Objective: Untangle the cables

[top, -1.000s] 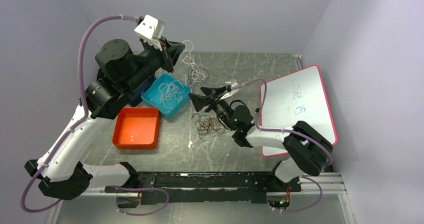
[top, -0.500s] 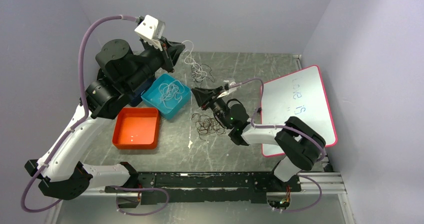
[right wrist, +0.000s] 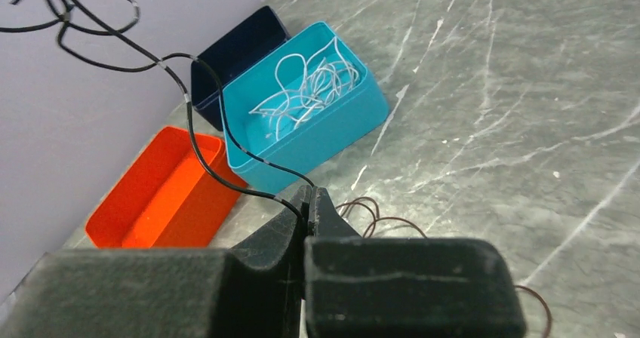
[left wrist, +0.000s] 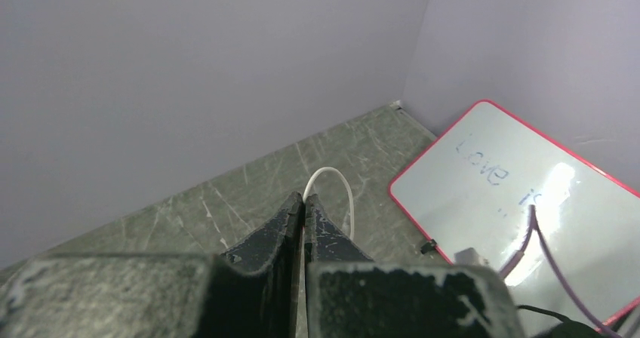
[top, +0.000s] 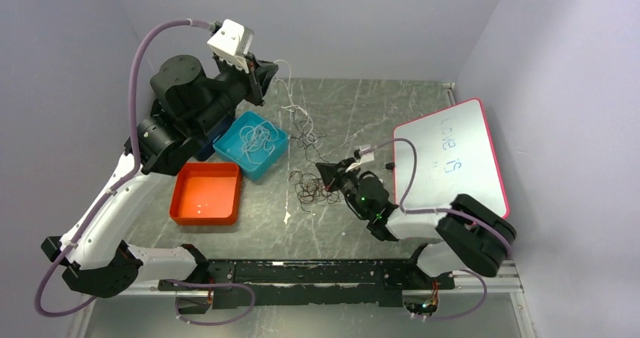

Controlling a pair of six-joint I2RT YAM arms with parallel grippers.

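Observation:
My left gripper (top: 266, 75) is raised at the back left, shut on a thin white cable (left wrist: 332, 170) that loops out past its tips. From there the white strand (top: 289, 99) hangs down into a stretched black strand (top: 306, 133). That black cable (right wrist: 241, 190) runs into my right gripper (top: 324, 171), which is shut on it low over the table. A loose dark brown tangle (top: 310, 188) lies on the table just left of the right gripper, also visible as brown cable loops (right wrist: 392, 218). More white cables (top: 255, 137) rest inside the teal box.
The teal box (top: 269, 159), a dark blue box (top: 205, 148) behind it and an empty orange tray (top: 205, 216) stand left of centre. A pink-rimmed whiteboard (top: 483, 123) lies at the right. Walls close in the back and both sides.
My right gripper closed on the black cable and pulled it toward the near right. Part of the hanging tangle stretched into a line. The left gripper stayed in place with the white cable.

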